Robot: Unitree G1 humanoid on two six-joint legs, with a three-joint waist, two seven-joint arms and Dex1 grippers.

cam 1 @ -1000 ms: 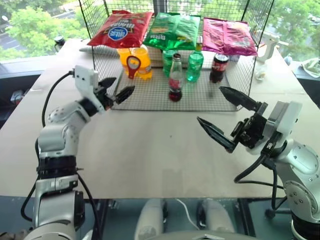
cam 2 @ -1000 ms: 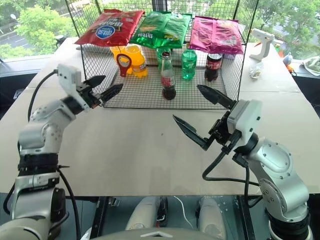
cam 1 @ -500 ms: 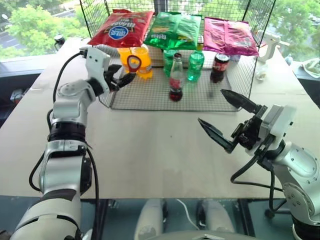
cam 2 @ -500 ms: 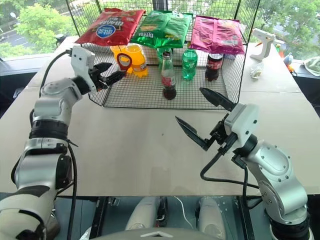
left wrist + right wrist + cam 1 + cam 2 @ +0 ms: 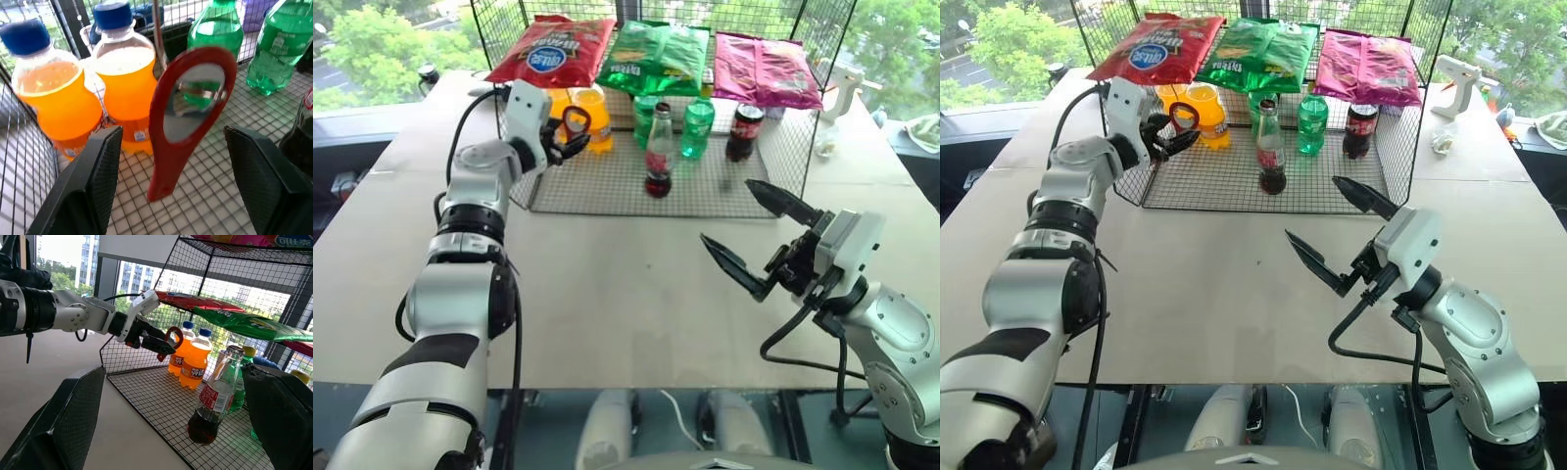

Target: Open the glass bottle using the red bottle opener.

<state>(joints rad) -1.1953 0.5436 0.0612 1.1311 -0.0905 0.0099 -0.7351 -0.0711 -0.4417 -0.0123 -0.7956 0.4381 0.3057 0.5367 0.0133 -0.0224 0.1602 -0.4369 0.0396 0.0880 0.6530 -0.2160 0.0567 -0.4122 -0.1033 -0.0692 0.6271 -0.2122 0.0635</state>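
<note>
Your left gripper [image 5: 168,161] is level at the front of the wire rack [image 5: 636,191], its two black fingers [image 5: 93,176] standing on either side of the red bottle opener [image 5: 183,115] — a gap shows on both sides in the left wrist view, so the jaws are parted and not touching it. The opener hangs upright in front of two orange soda bottles [image 5: 587,117] with blue caps, its rounded head up and its short handle down, clear of the mesh floor. You cannot tell from these views what it hangs from.

The glass bottle [image 5: 658,152] stands upright on the rack's mesh floor, near the middle and toward the front edge, well apart from the opener. Its red label carries white script that looks like Coca-Cola in the right wrist view, and dark cola fills its lower part. Behind it stand green plastic bottles [image 5: 695,127] and, to their right, a shorter dark bottle [image 5: 740,132] with a red label.

On the rack's top lie three snack bags: a red one [image 5: 551,54] with a blue round logo, a green one [image 5: 654,59] and a pink one [image 5: 766,70] — their print is upside down to you and unreadable.

Your right gripper [image 5: 756,240] hangs over the bare tabletop [image 5: 607,294] in front of the rack, jaws spread wide and holding nothing.
</note>
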